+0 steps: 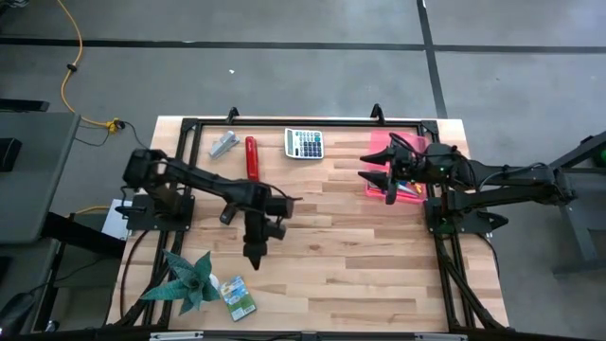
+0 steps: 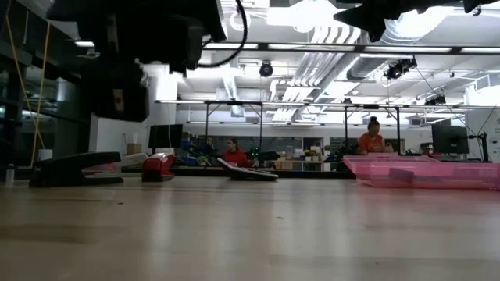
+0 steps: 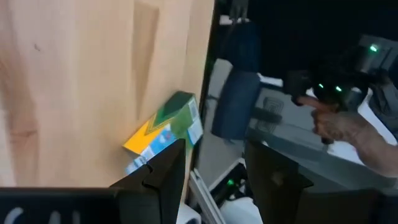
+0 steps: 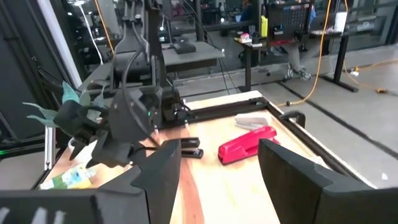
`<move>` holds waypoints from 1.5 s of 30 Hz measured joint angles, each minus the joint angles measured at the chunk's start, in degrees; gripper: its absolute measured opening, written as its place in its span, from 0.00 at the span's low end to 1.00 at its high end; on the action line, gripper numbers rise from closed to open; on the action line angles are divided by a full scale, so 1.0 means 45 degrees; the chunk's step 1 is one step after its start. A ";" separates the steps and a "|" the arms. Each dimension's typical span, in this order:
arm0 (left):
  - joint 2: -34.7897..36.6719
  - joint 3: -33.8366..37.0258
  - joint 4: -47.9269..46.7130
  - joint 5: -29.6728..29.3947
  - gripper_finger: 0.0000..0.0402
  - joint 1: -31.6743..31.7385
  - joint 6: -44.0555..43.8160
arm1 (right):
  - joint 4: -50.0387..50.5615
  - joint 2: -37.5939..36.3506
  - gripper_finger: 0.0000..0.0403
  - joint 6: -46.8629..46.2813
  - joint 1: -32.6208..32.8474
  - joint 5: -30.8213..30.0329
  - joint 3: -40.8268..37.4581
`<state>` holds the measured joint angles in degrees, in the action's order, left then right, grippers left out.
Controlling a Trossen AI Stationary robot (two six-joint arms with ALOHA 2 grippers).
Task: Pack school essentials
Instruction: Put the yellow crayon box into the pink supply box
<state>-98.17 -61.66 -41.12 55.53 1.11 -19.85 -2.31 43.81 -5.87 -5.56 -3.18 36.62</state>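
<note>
The green-yellow crayon box (image 1: 239,296) lies flat on the wooden table near its front left edge, also seen in the left wrist view (image 3: 165,130). My left gripper (image 1: 256,256) hangs open above the table, a little on the far side of the box, slanting down toward it with nothing between its fingers (image 3: 163,177). A pink tray (image 1: 409,142) sits at the far right with small colourful pieces (image 1: 409,189) inside. My right gripper (image 1: 371,167) waits open and level over the tray's left part, pointing toward the table's left.
At the far side lie a red stapler (image 1: 251,156), a grey-white calculator (image 1: 305,143) and a grey metal piece (image 1: 222,144). A black stapler (image 1: 227,212) lies under the left arm. A green plant (image 1: 185,279) stands beside the crayon box. A person's hand (image 3: 348,127) shows beyond the table edge.
</note>
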 joint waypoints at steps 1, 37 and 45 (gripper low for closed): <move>-0.0196 -0.0002 0.0024 0.0120 0.38 -0.0042 0.0018 | 0.0083 0.0005 0.51 -0.0045 0.0000 0.0004 0.0000; -0.2909 0.0168 -0.0333 -0.2157 0.38 -0.1912 0.3141 | 0.0295 0.0010 0.51 -0.0397 0.0000 -0.0004 0.0000; -0.2909 0.0311 -0.1258 -0.1784 0.38 -0.2279 0.4463 | 0.0272 0.0012 0.51 -0.0397 0.0000 -0.0005 0.0000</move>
<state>-111.26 -60.26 -46.78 47.50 -9.15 0.23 -1.08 43.86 -7.66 -5.56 -3.20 36.62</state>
